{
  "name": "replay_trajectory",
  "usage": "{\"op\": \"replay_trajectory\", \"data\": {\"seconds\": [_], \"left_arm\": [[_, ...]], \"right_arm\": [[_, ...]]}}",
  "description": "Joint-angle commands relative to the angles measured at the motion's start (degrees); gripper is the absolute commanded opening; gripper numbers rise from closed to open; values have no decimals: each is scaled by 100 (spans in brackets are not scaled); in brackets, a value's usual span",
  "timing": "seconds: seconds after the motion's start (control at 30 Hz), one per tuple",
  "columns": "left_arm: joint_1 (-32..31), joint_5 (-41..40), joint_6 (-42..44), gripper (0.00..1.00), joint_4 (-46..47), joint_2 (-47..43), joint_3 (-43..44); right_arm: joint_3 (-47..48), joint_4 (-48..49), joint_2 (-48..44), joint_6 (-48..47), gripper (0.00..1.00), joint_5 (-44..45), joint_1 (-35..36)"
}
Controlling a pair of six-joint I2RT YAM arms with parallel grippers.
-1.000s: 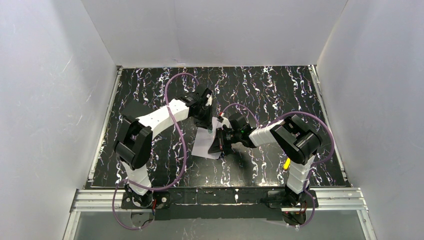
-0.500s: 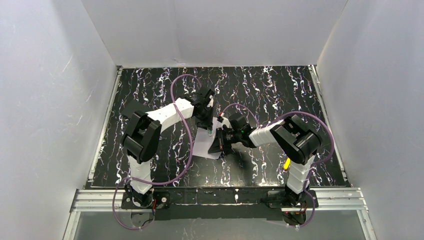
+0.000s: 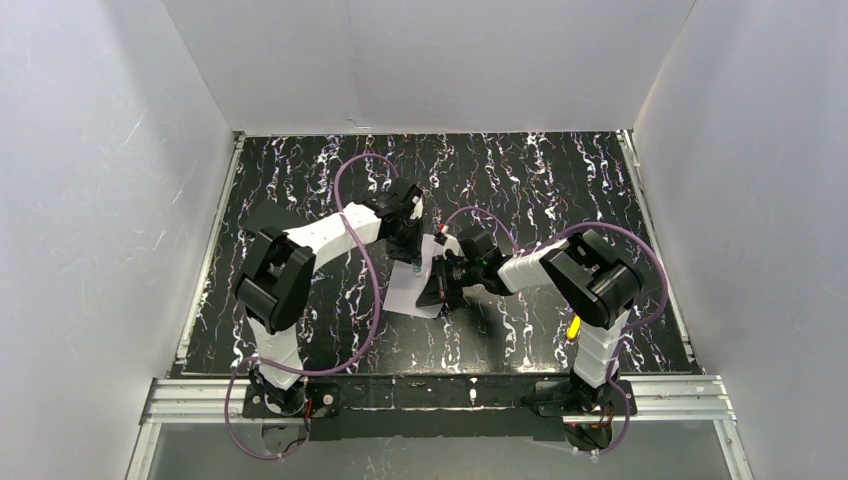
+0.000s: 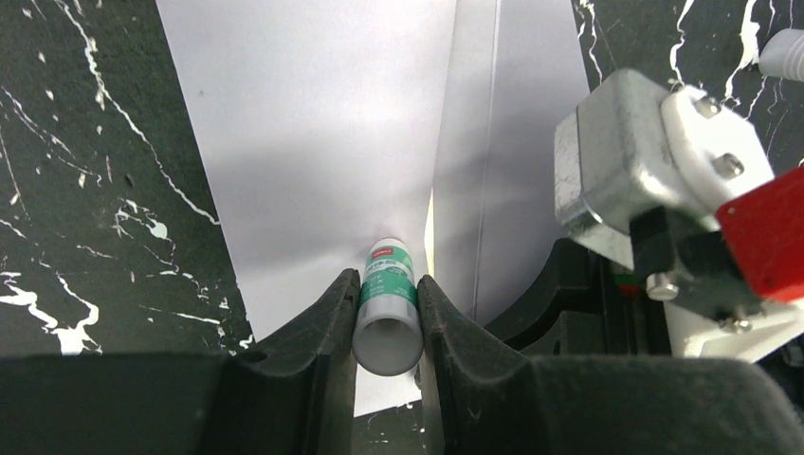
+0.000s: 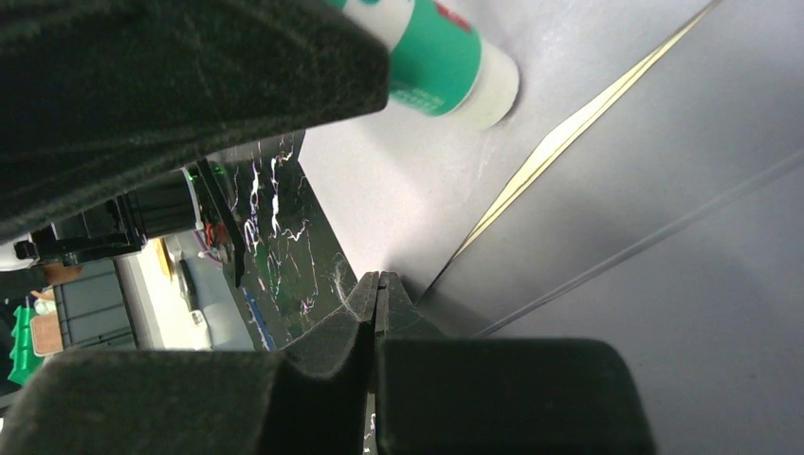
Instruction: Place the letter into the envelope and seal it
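The pale lavender envelope (image 3: 408,292) lies flat mid-table. In the left wrist view its body (image 4: 313,123) is lit and its flap (image 4: 517,142) stands up darker on the right. Only a thin tan strip of the letter (image 4: 429,223) shows along the fold, also seen from the right wrist (image 5: 569,128). My left gripper (image 3: 413,262) (image 4: 389,280) is shut on a green-and-white glue stick (image 4: 389,303) (image 5: 446,66), whose tip points down at the envelope body beside the fold. My right gripper (image 3: 441,290) (image 5: 377,280) is shut, with its tips at the fold's end and the flap beside its finger.
The black marbled tabletop (image 3: 560,190) surrounds the envelope, with white walls on three sides. The two wrists are close together over the envelope. A white glue cap (image 4: 787,52) lies on the table at the upper right of the left wrist view.
My left gripper has moved down toward the envelope with the glue stick, and its elbow has shifted. The right arm has stayed still.
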Motion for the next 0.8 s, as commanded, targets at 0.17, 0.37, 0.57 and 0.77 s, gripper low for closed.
{"op": "replay_trajectory", "data": {"seconds": [0.17, 0.37, 0.57, 0.77], "left_arm": [[-256, 531, 175, 0, -814, -179, -838], [-299, 398, 55, 0, -782, -548, -1158], [-50, 343, -218, 0, -494, -585, -791], [551, 777, -506, 0, -84, -1039, -445]], "right_arm": [[-355, -1700, 843, -715, 7, 1969, -45], [-358, -1686, 767, -735, 8, 1945, -45], [-314, -1424, 319, -1127, 8, 1499, -45], [-250, -834, -766, -1027, 14, 591, -76]]}}
